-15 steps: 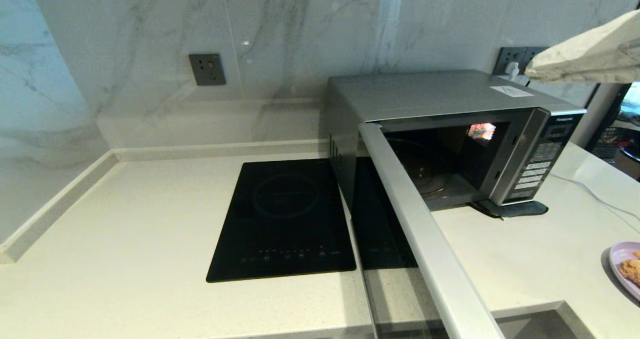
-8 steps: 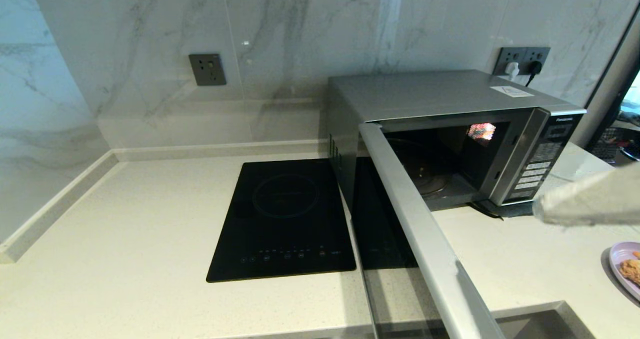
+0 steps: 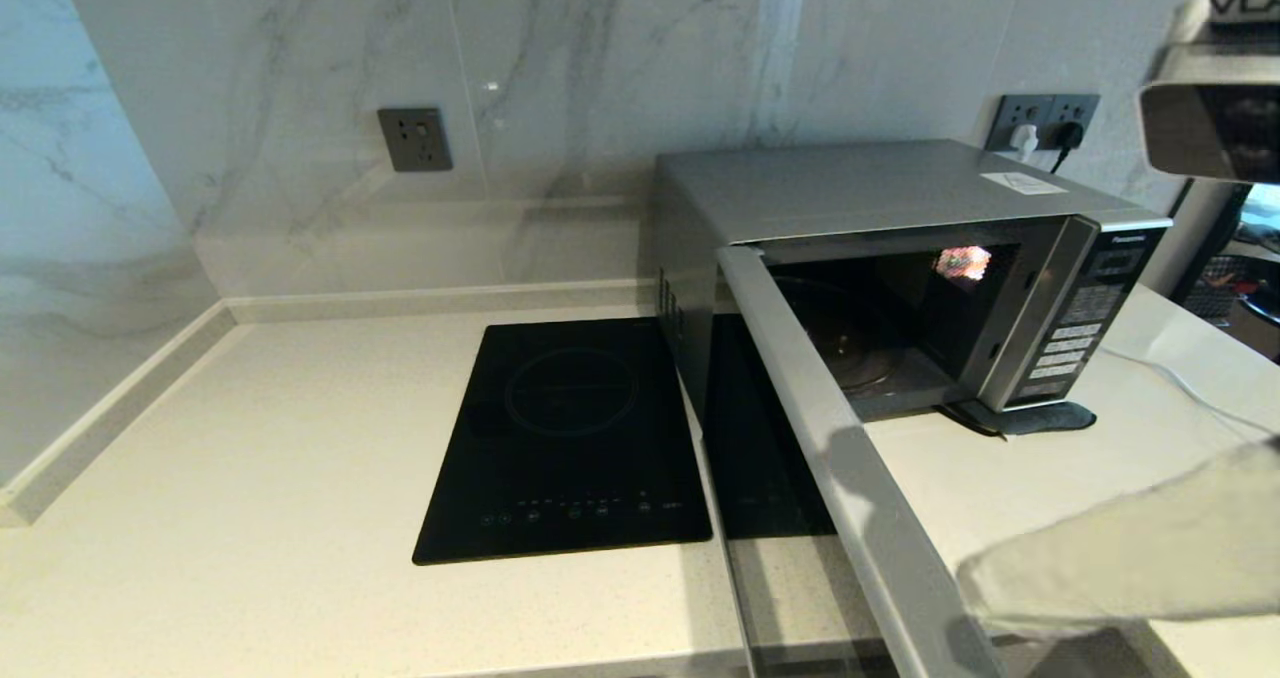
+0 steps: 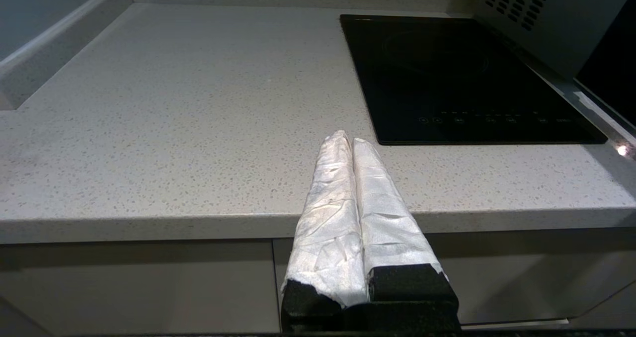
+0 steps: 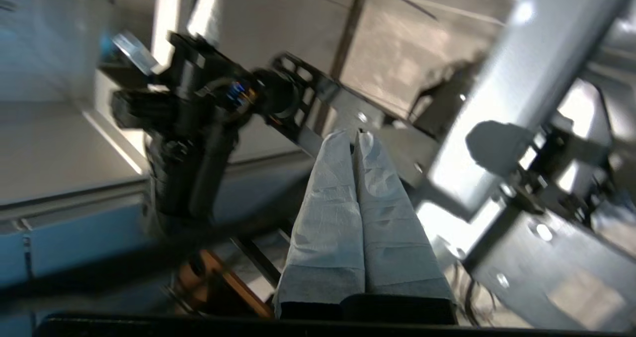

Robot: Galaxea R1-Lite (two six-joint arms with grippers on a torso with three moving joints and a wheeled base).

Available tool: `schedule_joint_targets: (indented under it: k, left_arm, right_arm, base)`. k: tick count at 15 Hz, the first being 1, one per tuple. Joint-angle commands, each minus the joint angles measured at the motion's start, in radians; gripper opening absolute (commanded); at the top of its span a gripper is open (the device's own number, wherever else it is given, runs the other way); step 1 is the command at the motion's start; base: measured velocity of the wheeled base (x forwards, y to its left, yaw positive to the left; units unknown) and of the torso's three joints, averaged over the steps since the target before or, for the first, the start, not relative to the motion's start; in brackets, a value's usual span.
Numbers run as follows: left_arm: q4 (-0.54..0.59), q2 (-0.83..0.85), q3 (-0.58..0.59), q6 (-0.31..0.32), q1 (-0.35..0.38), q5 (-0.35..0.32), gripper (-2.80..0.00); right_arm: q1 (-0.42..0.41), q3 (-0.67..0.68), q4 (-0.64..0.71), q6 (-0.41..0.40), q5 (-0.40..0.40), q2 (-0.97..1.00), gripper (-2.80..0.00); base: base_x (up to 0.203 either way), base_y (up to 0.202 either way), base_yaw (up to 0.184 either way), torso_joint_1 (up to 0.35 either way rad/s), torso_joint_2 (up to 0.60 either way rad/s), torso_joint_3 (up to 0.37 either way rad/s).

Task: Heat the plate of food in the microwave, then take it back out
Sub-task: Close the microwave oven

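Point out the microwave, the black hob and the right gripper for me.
microwave [image 3: 860, 193]: head view, on its grey top panel.
hob [image 3: 570, 438]: head view, on the middle of its black glass.
right gripper [image 3: 975, 583]: head view, at the tips of its shut, white-wrapped fingers.

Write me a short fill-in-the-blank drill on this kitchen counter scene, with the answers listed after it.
1. The microwave has its door swung ____.
2. To the microwave's left, a flat black ____ is set into the counter.
3. The fingers of the right gripper are pressed ____.
4. The left gripper is holding ____.

Answers: open; induction hob; together; nothing
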Motion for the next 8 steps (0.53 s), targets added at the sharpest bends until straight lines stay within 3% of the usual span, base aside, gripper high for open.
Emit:
schedule_joint_targets:
  k: [1,8]
  left_arm:
    - [0.000,0.001,0.000,-0.001,0.000,0.000,-2.80]
    - [0.000,0.001,0.000,-0.001,0.000,0.000,-2.80]
  right_arm:
    - [0.003,0.001,-0.058,-0.001,-0.001,0.059,-2.80]
    - [0.002,0.054,-0.068,-0.021,-0.092,0.154,-2.80]
  base:
    - [0.000,0.000,0.000,0.000,0.00,0.000]
    - [0.000,0.000,0.000,0.000,0.00,0.000]
